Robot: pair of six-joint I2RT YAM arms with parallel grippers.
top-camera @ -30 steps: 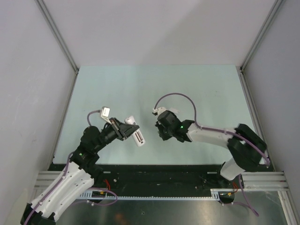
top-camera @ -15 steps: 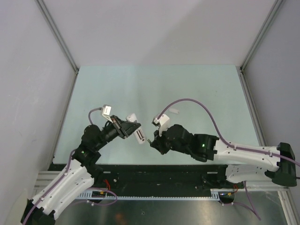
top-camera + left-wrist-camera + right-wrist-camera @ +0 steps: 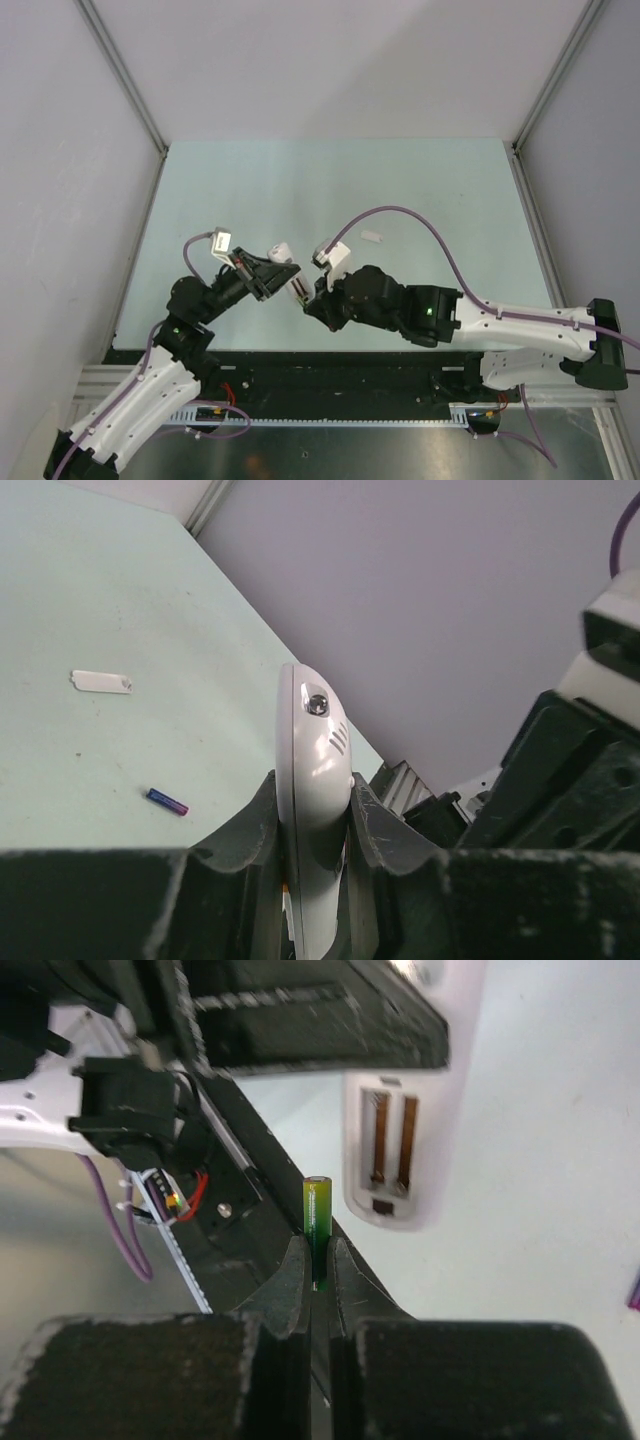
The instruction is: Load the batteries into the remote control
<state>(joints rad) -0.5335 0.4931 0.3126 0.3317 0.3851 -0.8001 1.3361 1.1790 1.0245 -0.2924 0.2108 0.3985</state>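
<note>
Remote control [image 3: 297, 291] from above: gripped in the clenched left claw [image 3: 272, 272], over the front part of the pale green counter [image 3: 400, 180]; grey walls [image 3: 330, 60] on three sides.
Change from above: the right claw [image 3: 312, 302], well apart a second ago, now sits just beside the remote's lower end.
Left wrist: remote edge-on between the fingers [image 3: 250, 825]; purple battery [image 3: 167, 801] and a white strip [image 3: 101, 681] lie on the counter.
Right wrist: claw clamped on the upright green battery [image 3: 317, 1222] beside the open compartment [image 3: 392, 1150]; battery's lower end hidden.
</note>
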